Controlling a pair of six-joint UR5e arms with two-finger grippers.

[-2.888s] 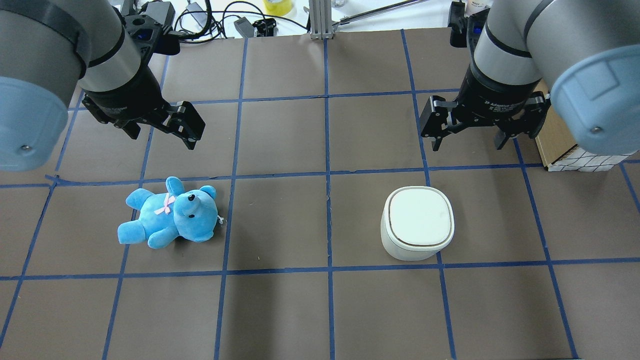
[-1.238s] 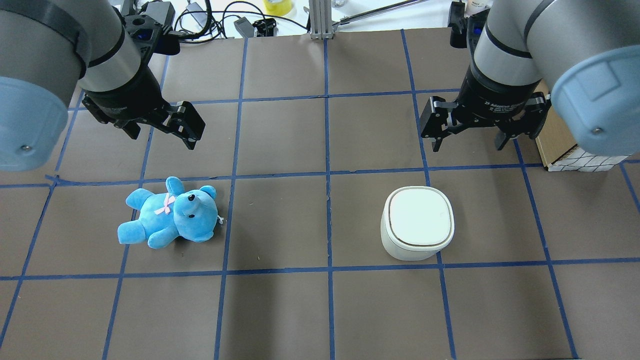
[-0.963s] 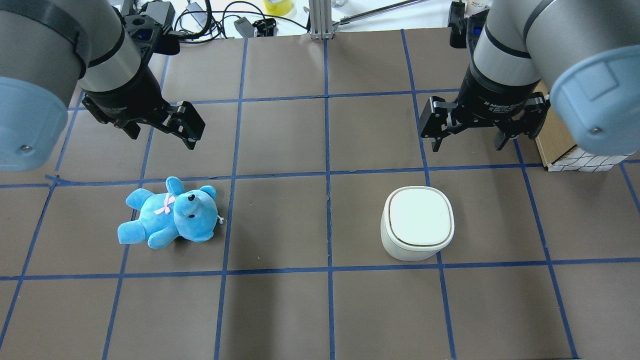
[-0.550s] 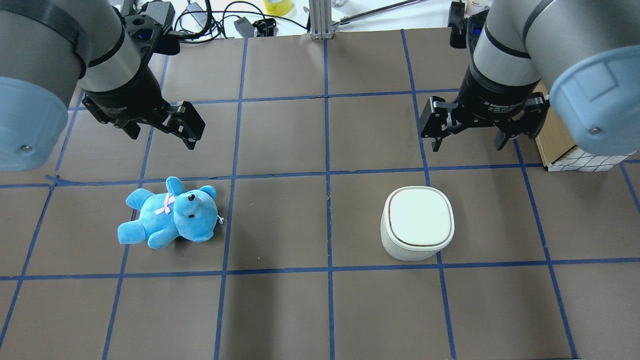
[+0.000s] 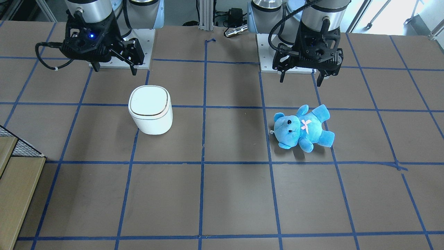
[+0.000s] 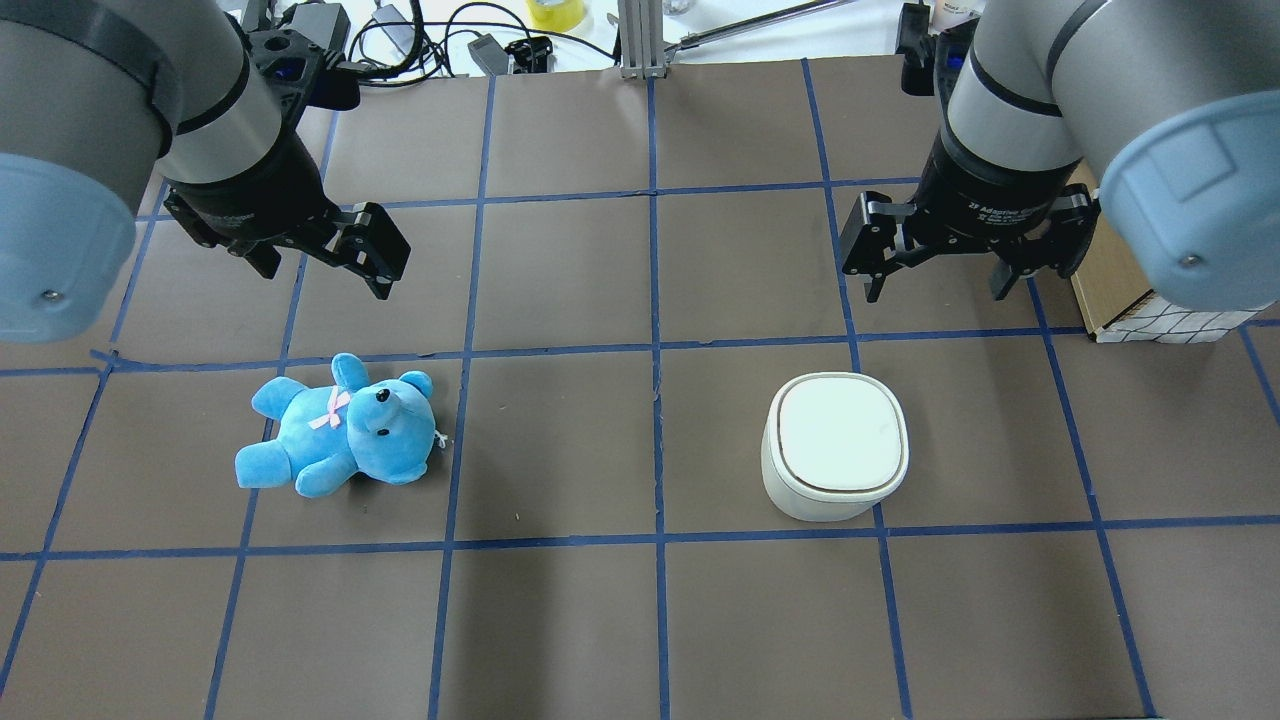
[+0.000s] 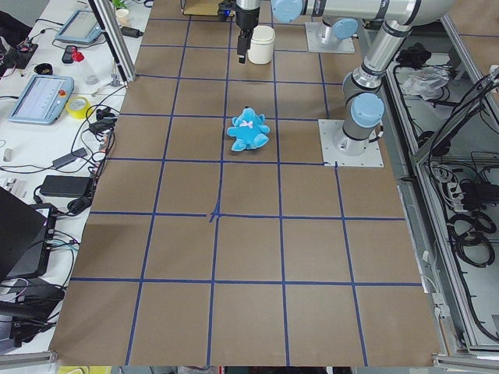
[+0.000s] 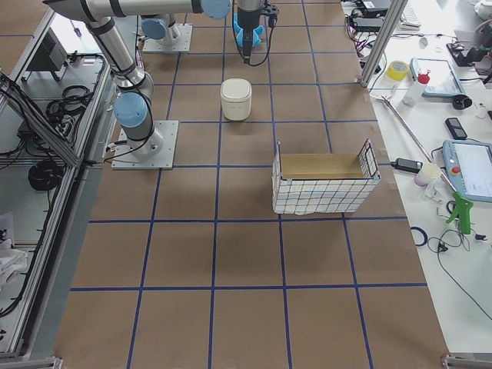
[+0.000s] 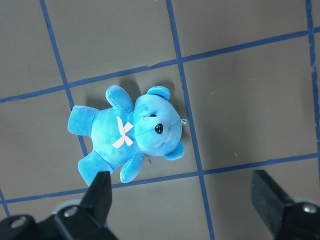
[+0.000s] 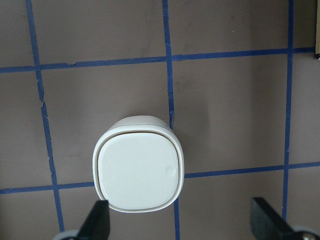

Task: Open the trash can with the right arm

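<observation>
Brown table [image 6: 560, 280], blue tape grid; bearing white trash can [image 6: 835, 445], lid shut; blue plush bear [image 6: 340, 428]; cardboard-lined wire basket [image 8: 323, 197].

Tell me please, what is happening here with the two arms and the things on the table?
Nothing is being handled yet. The right gripper is open and hangs in the air, apart from the trash can, whose lid is shut. The left gripper is also open and empty; it hangs above the blue teddy bear, which lies on the table. The opening has not started.
</observation>
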